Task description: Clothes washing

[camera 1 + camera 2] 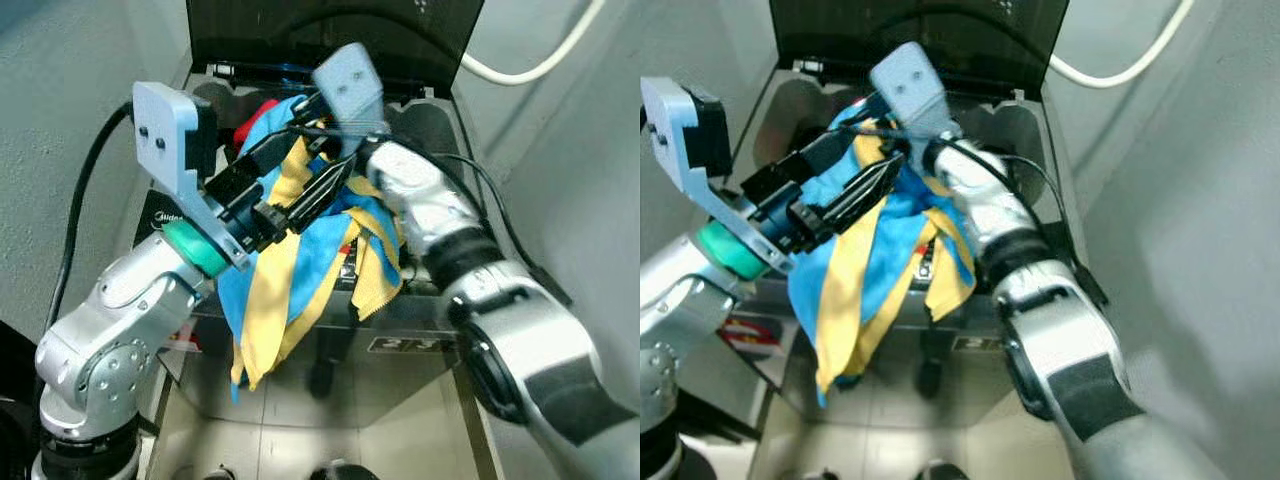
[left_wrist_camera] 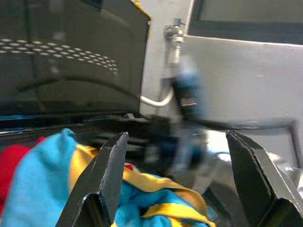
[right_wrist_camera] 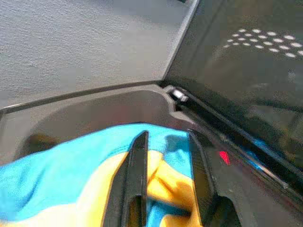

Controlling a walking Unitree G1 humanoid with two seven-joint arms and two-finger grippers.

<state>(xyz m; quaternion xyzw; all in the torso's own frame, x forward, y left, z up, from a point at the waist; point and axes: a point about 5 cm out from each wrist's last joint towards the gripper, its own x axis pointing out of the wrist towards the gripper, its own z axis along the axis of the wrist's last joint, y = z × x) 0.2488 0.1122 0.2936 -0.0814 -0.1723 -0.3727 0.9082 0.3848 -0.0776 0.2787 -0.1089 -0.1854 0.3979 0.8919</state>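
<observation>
Cloth hung over the front edge of the open washing machine [image 1: 420,330] in the left eye view: a blue and yellow bundle [image 1: 290,270] trailed down the front panel while a red garment [image 1: 255,122] lay in the drum. The left claw [image 1: 300,180] reached across the bundle; I judged the loose tails could slide off toward the floor if the grip let go early.

From the right eye, the right claw [image 1: 875,135] sat at the top of the bundle, its tips hidden by cloth and cables.

At the left wrist, the fingers [image 2: 111,170] stood released, wide apart above the cloth; the background was blurred.

At the right wrist, the fingers [image 3: 137,175] were narrowly parted against blue and yellow cloth; whether they pinched it I cannot tell.
</observation>
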